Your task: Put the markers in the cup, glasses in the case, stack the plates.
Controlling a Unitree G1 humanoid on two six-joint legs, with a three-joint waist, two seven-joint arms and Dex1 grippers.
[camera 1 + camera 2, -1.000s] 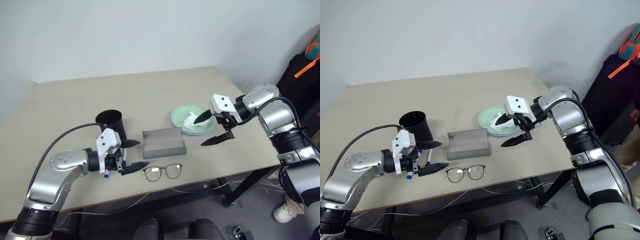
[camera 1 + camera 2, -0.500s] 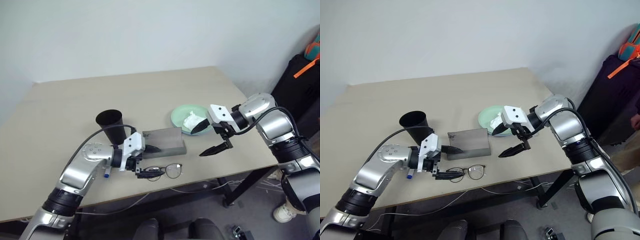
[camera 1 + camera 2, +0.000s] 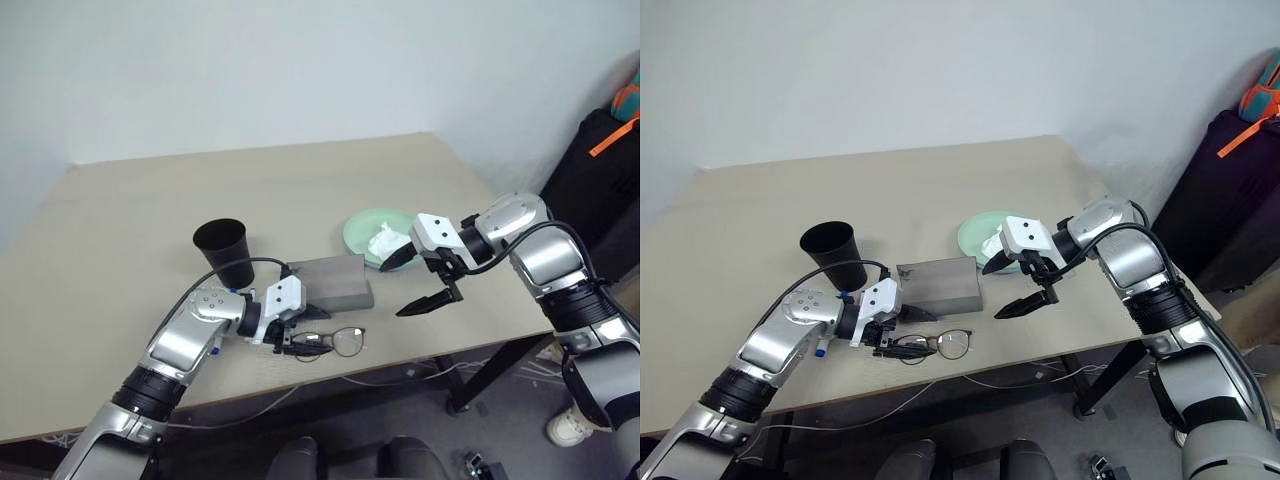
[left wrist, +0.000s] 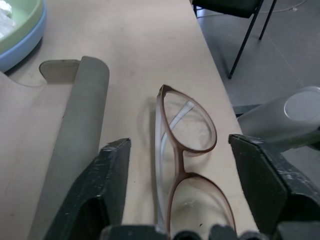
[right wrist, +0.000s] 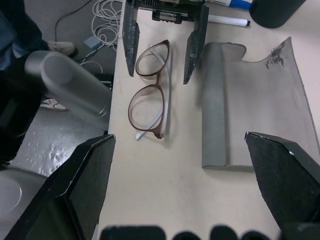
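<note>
Left gripper jaws astride glasses, beside case.

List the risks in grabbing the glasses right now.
1. The left claw straddles one lens of the glasses with its fingers apart; closing there may bend the thin frame or press the lens.
2. The glasses lie near the table's front edge; a nudge might push them off.
3. The case sits right beside the glasses, so one finger may catch its side and shift it.
</note>
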